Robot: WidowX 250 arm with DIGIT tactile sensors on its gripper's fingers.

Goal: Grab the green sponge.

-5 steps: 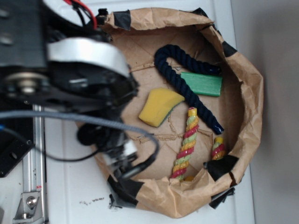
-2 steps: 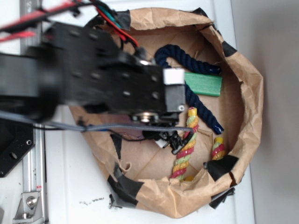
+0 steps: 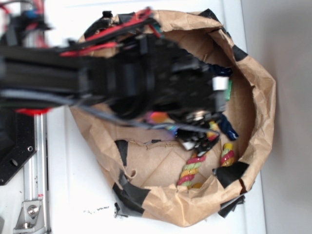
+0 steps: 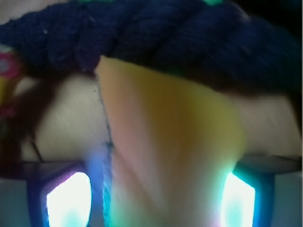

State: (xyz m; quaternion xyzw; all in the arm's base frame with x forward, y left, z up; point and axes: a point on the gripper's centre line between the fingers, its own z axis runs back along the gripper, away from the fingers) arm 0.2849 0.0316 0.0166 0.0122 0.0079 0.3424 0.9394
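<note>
Exterior view bright and evenly lit, white surface (image 3: 73, 195) near washed out, arm (image 3: 97, 78) smeared by motion blur with paper bowl (image 3: 253, 97) sharp; wrist view soft and out of focus throughout, two glaring white-cyan lights at the bottom corners, rope (image 4: 142, 38) dark.

A paper bag (image 3: 253, 97) lies opened on the table (image 3: 73, 195). Inside it, the arm (image 3: 122, 78) reaches across from the left and covers most of the floor. In the wrist view the sponge (image 4: 165, 156) sits between the pincer (image 4: 151, 198) fingers, with the thick rope (image 4: 156, 38) just behind it. A twisted rope (image 3: 192, 168) lies in the bag's lower right.
</note>
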